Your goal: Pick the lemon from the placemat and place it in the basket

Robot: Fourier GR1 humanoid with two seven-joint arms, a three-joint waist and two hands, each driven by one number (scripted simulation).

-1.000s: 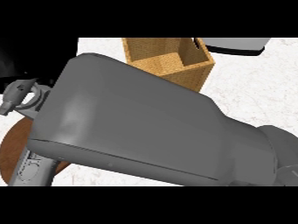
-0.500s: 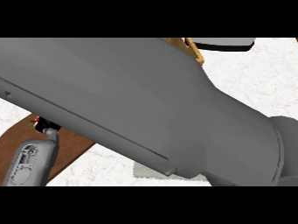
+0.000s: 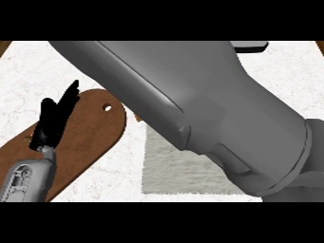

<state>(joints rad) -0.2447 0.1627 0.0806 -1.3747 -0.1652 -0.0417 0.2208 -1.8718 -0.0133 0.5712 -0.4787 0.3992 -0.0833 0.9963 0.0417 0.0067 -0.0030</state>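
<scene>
My right forearm fills the middle of the head view, running from the lower right up to the top left, and its hand is out of sight. My left hand shows at the left with straight black fingers pointing up, open and holding nothing, above a brown cutting board. Part of the white placemat shows under the forearm. The lemon can't be seen, and only a small corner of the basket shows.
The brown cutting board with a hanging hole lies at the left on the white marbled counter. A dark grey object peeks in at the top right. Wooden edges show at both upper corners.
The basket seen at the top one second ago is almost gone from view. The right forearm has swung across the picture. The left hand now shows its fingers straight over the cutting board.
</scene>
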